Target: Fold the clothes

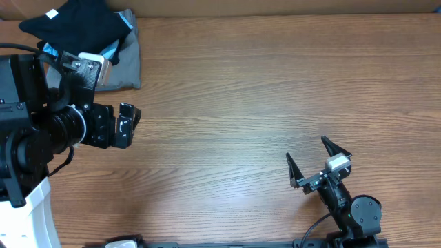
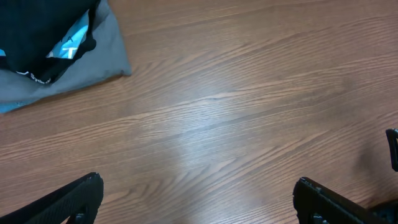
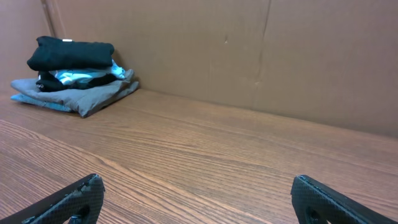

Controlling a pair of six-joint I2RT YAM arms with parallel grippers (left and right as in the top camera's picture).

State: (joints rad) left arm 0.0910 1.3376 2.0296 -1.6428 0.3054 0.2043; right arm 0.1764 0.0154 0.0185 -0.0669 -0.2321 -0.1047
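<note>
The black T-shirt (image 1: 69, 24) sits folded atop the pile (image 3: 87, 96) in the table's (image 1: 275, 83) far left corner; soft and floppy, I'd say, best pinched at an edge. The left gripper (image 2: 198, 183) gapes empty nearby, the right gripper (image 1: 306, 148) likewise, well apart

Identify the left arm (image 1: 41, 131) by its black cylindrical housings, a white base (image 1: 31, 213) and a thin black cable (image 1: 21, 47). A white and silver camera module (image 1: 93, 69) sits on its wrist. The left tool (image 1: 131, 125) has blocky black fingers. The right arm (image 1: 344, 200) is black with a round joint housing (image 1: 365, 210). The right tool (image 1: 308, 153) has slim, pointed black fingers and a small white module (image 1: 336, 162).
</note>
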